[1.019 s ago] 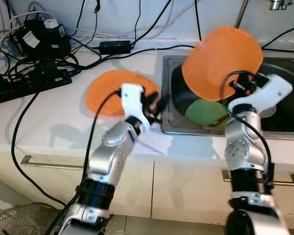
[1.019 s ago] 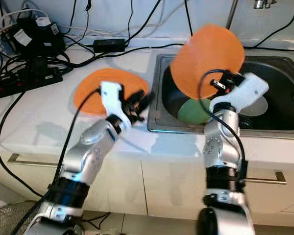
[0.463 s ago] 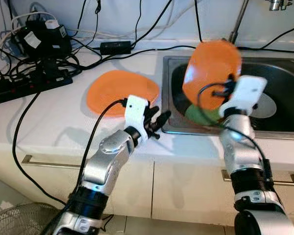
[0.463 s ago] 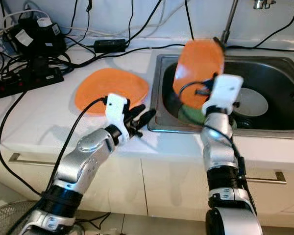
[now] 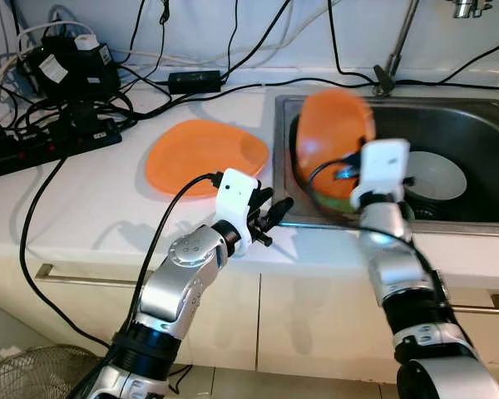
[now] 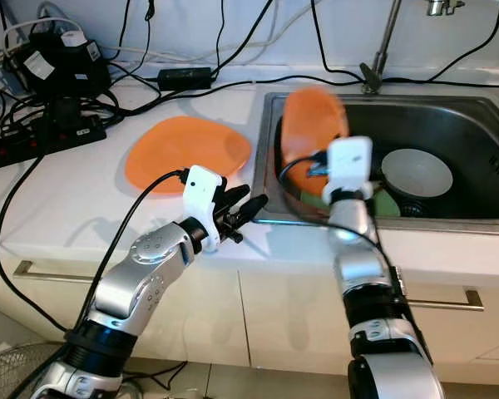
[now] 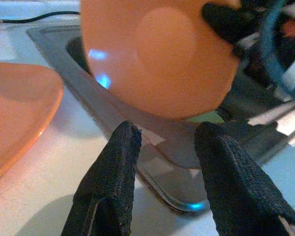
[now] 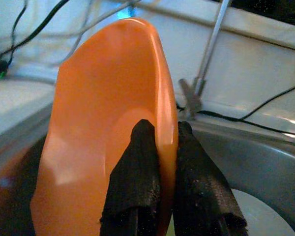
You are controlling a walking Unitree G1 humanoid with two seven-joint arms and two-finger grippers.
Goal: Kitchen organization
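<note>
My right gripper [image 8: 163,130] is shut on the rim of an orange plate [image 5: 333,133], which it holds on edge over the left part of the steel sink [image 5: 482,224]. A green plate [image 6: 384,203] lies in the basin under it, mostly hidden. A second orange plate [image 5: 204,154] rests flat on the white counter to the left of the sink. My left gripper [image 5: 273,208] hovers open by the sink's front left corner, near the counter's front edge, with nothing between its fingers [image 7: 113,177].
A white dish [image 5: 434,174] sits in the sink to the right of the held plate. The faucet [image 5: 395,50] rises behind the basin. Power strips, adapters and tangled black cables [image 5: 58,125] crowd the counter's back left. A wire fan [image 5: 21,374] stands on the floor at lower left.
My right gripper has carried the orange plate down and to the left, turning it edge-on low over the sink. My left gripper has drawn back from the counter plate toward the front edge.
</note>
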